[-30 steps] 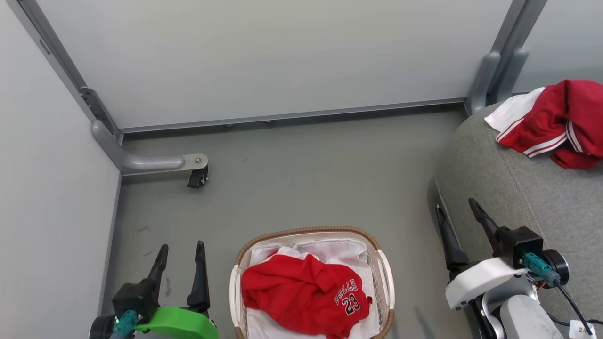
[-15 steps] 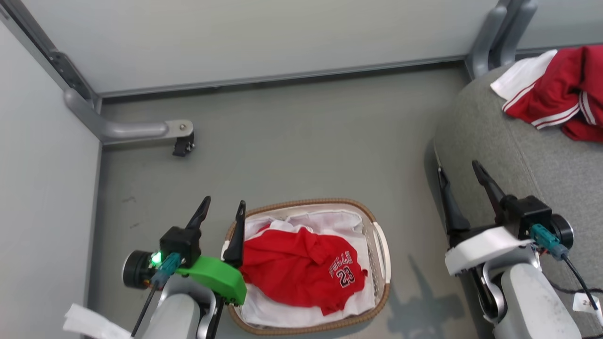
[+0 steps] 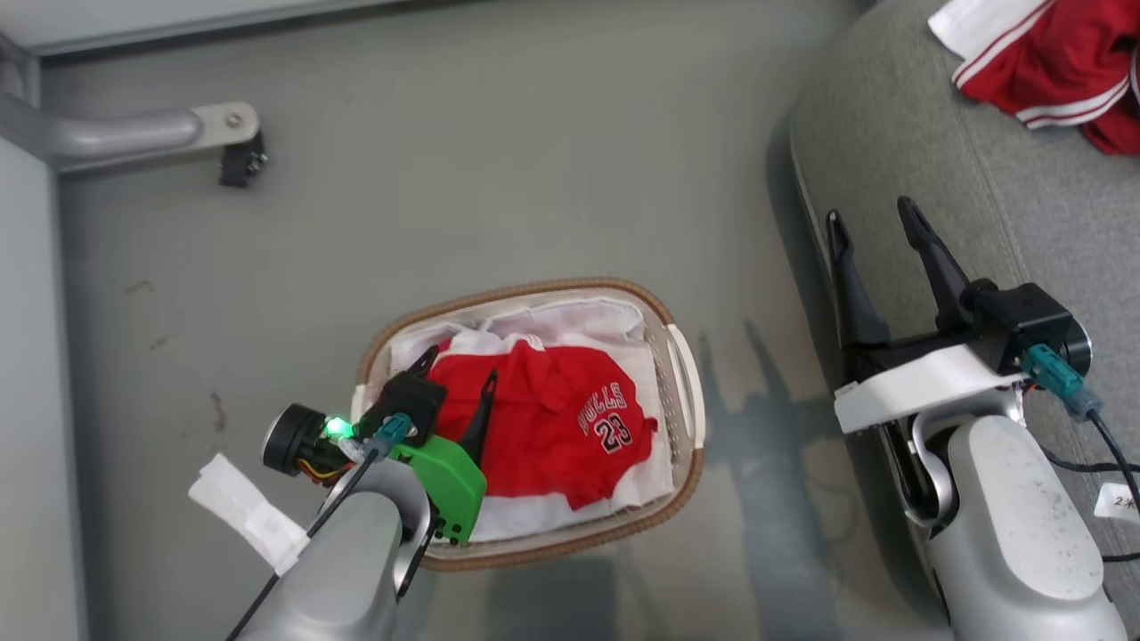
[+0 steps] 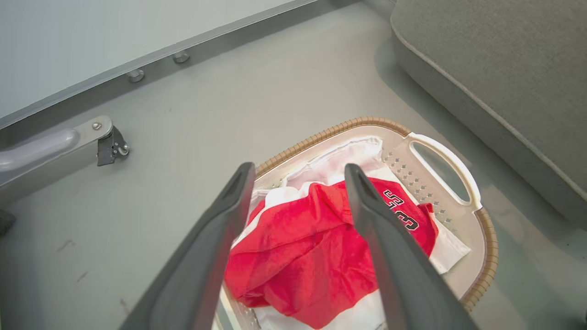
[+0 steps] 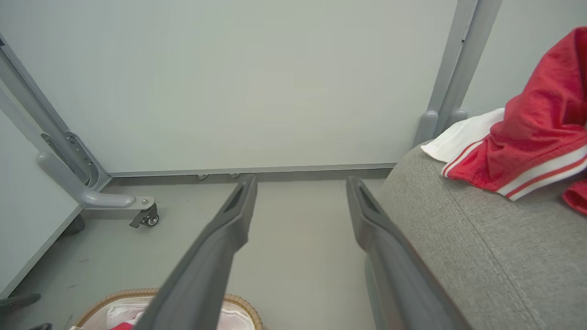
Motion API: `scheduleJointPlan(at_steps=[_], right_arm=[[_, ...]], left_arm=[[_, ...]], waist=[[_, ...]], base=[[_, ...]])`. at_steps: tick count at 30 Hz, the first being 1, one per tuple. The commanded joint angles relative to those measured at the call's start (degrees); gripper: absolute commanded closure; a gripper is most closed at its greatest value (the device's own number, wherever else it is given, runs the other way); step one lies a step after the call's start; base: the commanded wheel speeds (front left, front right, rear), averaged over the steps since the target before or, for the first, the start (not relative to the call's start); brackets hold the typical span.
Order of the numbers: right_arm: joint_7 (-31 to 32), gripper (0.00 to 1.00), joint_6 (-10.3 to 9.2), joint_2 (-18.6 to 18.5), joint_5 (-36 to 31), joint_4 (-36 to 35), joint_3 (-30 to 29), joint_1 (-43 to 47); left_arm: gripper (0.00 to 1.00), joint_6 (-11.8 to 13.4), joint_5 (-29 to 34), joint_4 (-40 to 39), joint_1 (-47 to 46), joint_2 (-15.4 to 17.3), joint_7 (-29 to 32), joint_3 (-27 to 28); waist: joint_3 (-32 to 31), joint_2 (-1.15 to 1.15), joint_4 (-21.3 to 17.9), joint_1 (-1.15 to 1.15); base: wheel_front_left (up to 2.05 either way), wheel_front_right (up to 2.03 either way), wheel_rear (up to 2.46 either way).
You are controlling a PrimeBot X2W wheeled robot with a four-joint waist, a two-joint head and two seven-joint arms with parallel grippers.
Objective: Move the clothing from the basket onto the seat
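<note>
Left fingers now apart above jersey

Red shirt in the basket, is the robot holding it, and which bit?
Nothing is held. The left tool is open over the red shirt in the basket; the right tool is open and empty.

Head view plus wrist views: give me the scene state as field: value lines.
basket: on the floor, to the left of the seat
jersey: red, "BULLS 23", in basket on white liner
striped garment: red with white trim, on seat
left claw: open, over jersey, contact unclear
right claw: open, empty, by seat edge
task state: one garment on seat, jersey not yet moved
</note>
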Motion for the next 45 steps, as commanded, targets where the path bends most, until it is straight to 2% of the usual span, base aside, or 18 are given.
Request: scheduleJointPlan(at_steps=[1,10,22,27,33,36,40,41,42,43,44,45], right_arm=[[-0.12,0.00,-0.08,-0.10,0.95,-0.60,0.35,-1.26],[-0.13,0.00,-0.08,-0.09,3.09,-3.88,3.63,-4.89],[-0.13,0.00,-0.08,-0.05,7.80,-8.29,6.40,-7.39],[-0.13,0.00,-0.08,-0.08,8.00,-9.25,7.47,-8.24],[-0.12,0.00,-0.08,-0.08,8.54,-9.91,8.44,-8.51],[-0.12,0.00,-0.08,-0.07,8.43,-10.10,8.87,-8.65],[-0.12,0.00,-0.08,-0.08,8.46,-10.17,9.44,-8.77],[-0.12,0.00,-0.08,-0.09,8.45,-10.23,9.57,-8.82],[-0.12,0.00,-0.08,-0.08,8.47,-10.27,9.65,-8.87],[-0.12,0.00,-0.08,-0.08,8.45,-10.29,9.70,-8.91],[-0.12,0.00,-0.08,-0.09,8.38,-10.25,9.71,-8.96],[-0.12,0.00,-0.08,-0.09,8.29,-10.21,9.71,-9.00]], left_arm=[[0.00,-0.16,-0.07,1.44,-2.24,0.51,-0.04,-0.92],[0.00,-0.18,0.33,10.42,-10.02,2.70,-0.05,-5.89],[0.00,0.97,1.03,19.84,-17.05,5.33,-0.04,-6.86],[0.00,2.22,1.92,21.45,-19.96,6.88,0.07,-7.78],[0.00,5.00,2.62,23.20,-22.31,8.47,2.36,-8.44],[0.00,6.39,2.40,23.85,-22.76,8.79,4.52,-8.47],[0.00,6.83,1.05,24.50,-21.61,8.32,8.20,-7.89],[0.06,6.60,0.73,24.61,-21.22,8.05,9.10,-7.81],[0.57,6.34,0.63,24.68,-20.99,7.94,9.79,-7.99],[0.81,6.18,0.48,24.71,-20.85,7.84,10.05,-8.08],[1.00,6.00,0.14,24.72,-20.79,7.65,10.28,-8.01],[1.00,5.94,0.04,24.72,-20.74,7.47,10.24,-8.04]], waist=[[6.94,0.00,-5.05,0.00],[14.78,0.00,-10.43,0.00],[22.03,0.00,-15.77,0.00],[24.33,0.00,-17.33,0.00],[25.86,0.00,-18.39,0.00],[26.21,0.00,-18.62,0.00],[26.40,0.00,-18.75,0.00],[26.42,0.00,-18.74,0.00],[26.42,0.00,-18.71,0.00],[26.40,0.00,-18.67,0.00],[26.34,0.00,-18.59,0.00],[26.26,0.00,-18.51,0.00]], base=[[0.00,0.00,0.00],[0.00,0.00,0.00],[0.00,0.00,0.00],[0.00,0.00,0.00],[0.00,0.00,0.00],[0.00,0.00,0.00],[0.00,0.00,0.00],[0.00,0.00,0.00],[0.00,0.00,0.00],[0.00,0.00,0.00],[0.00,0.00,0.00],[0.00,0.00,0.00]])
